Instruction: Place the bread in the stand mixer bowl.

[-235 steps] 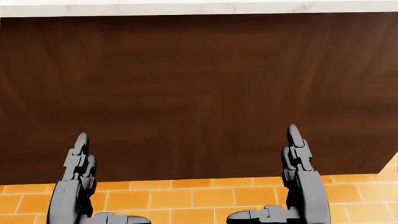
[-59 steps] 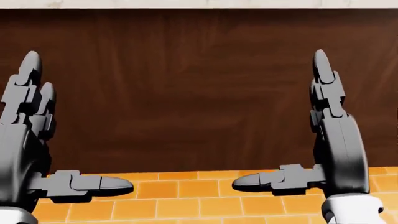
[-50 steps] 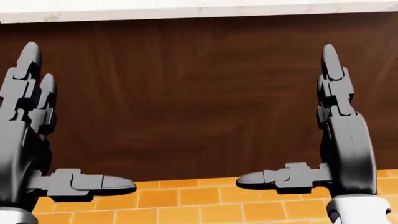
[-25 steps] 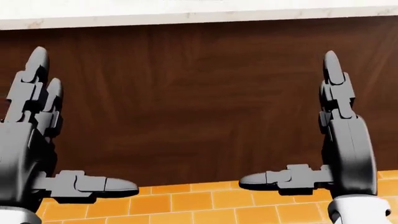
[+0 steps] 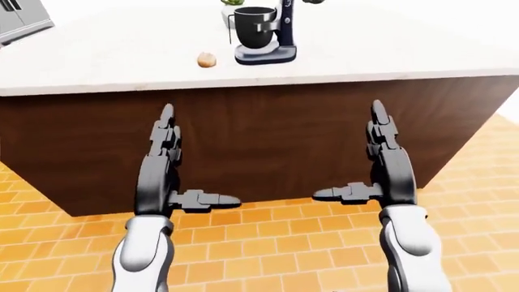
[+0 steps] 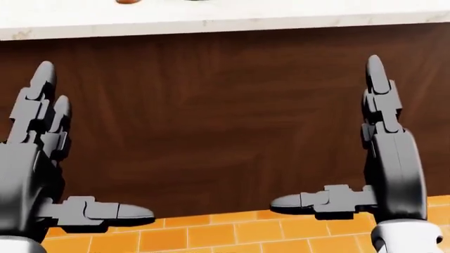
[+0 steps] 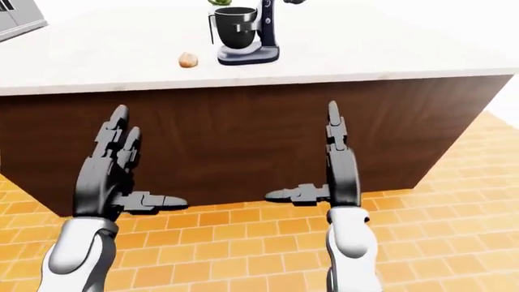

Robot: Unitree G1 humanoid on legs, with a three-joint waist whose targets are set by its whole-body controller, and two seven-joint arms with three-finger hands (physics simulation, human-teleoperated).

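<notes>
Near the top of the left-eye view, a small brown bread roll (image 5: 207, 59) is seen lying on the pale countertop (image 5: 121, 55), just left of a stand mixer (image 5: 268, 33) whose dark bowl (image 5: 255, 33) is seated on its base. The roll and the mixer are close but not touching, and the bowl's inside cannot be seen from this angle. A green plant is partly shown at the top edge, above the bowl, and a grey appliance (image 5: 20, 18) is cut off in the upper left corner. Below the countertop, the dark wooden side of the island (image 5: 268, 140) fills the middle of the frame, with orange floor tiles (image 5: 268, 243) spread along the bottom. The left hand (image 5: 162, 176) is held in the lower left, fingers pointed upward and thumb stretched sideways toward the centre, nothing grasped. The right hand (image 5: 385, 173) is held likewise in the lower right, spread wide and empty, well below the countertop.
</notes>
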